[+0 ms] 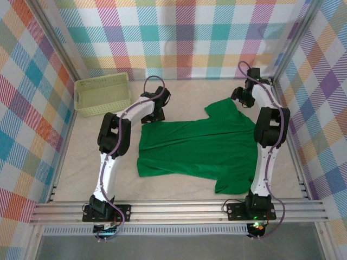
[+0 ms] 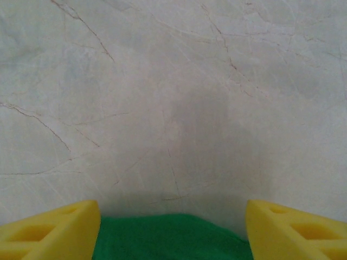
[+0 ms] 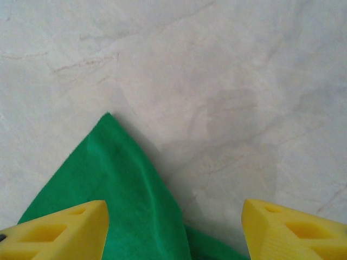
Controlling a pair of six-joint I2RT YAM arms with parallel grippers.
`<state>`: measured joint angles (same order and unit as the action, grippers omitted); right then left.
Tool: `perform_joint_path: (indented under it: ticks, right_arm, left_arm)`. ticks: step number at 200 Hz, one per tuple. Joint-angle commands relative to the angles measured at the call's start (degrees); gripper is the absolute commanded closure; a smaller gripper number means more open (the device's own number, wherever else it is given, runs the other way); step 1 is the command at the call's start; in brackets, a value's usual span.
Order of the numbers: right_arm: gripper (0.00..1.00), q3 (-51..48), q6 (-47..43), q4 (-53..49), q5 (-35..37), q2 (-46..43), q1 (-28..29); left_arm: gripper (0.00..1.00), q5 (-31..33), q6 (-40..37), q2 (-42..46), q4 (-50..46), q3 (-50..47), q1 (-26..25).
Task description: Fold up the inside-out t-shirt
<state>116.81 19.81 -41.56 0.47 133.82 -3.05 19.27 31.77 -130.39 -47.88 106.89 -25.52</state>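
Two hands, left hand [image 2: 172, 212] and right hand [image 3: 173, 210], both spread wide astride t-shirt [image 1: 198, 149] edges on bench [image 1: 81, 162], seemingly poised to pinch.

Top external: high, behind arm bases [image 1: 105, 208], looking down on whole surface [image 1: 81, 162]. Both wrist cameras: close, angled down, apparently low; each shares t-shirt [image 1: 200, 146] edge with top.
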Motion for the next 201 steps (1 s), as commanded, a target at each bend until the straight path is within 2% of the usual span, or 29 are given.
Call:
perform_joint_path:
  ticks: [1, 30, 75, 129, 184, 201]
  right_arm:
    - [0.33, 4.89, -2.2, -1.39, 1.14, 3.04, 1.0]
    - [0.3, 11.61, -3.8, -3.31, 3.48, 7.89, 2.29]
    - [0.31, 24.45, -6.5, -10.29, 3.63, 15.53, 4.54]
    - [0.32, 33.21, -4.96, -20.86, 5.54, 21.06, 5.16]
    - [0.47, 33.48, -5.47, -22.87, 6.67, 21.66, 5.07]
    - [0.55, 33.26, -5.86, -22.93, 6.62, 21.57, 5.06]
  left_arm:
    - [0.32, -0.71, -0.04, -1.17, -0.35, -1.97, -0.14]
    - [0.4, -1.25, 0.28, -0.42, 0.81, -4.76, -0.01]
    - [0.53, -1.96, 0.29, 1.38, 2.73, -8.36, -0.06]
    - [0.69, -3.1, 0.49, 3.71, 4.28, -11.07, -0.01]
    - [0.8, -3.62, 0.56, 6.54, 5.39, -13.26, 0.01]
    - [0.82, -3.38, 0.43, 7.53, 5.6, -14.04, 0.09]
